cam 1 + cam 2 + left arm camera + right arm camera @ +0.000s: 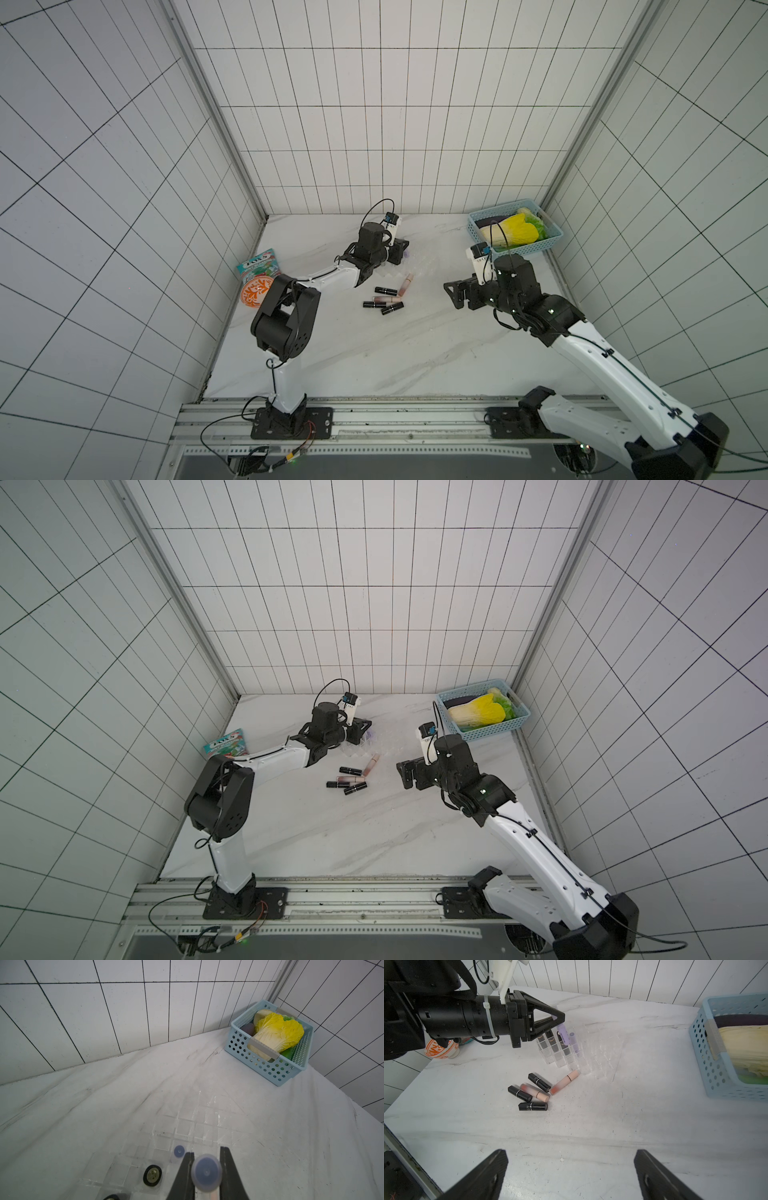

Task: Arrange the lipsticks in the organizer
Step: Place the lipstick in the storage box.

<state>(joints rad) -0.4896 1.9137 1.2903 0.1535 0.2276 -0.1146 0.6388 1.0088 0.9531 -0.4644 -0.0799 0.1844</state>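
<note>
Left gripper [559, 1018], fingers clamped on a lavender lipstick [563, 1033], holds it near upright over the clear organizer [600, 1057], mid-frame in both top views; which slot is hard to tell. Five loose lipsticks [384, 299] lie just below in a top view. Right gripper [571, 1176] hangs spread wide, empty. The tubes look light, stiff and glossy, and likely to roll; pinch across mid-barrel.

The white marble table [374, 353] carries a clear stepped organizer [600, 1059] toward the back. Just in front of it, three black lipsticks [539, 1082] and two pink lipsticks [564, 1082] lie flat. A light-blue basket [528, 249] sits in the far right corner, and an orange patterned bowl [253, 293] and a teal packet [257, 264] sit at the left edge.
</note>
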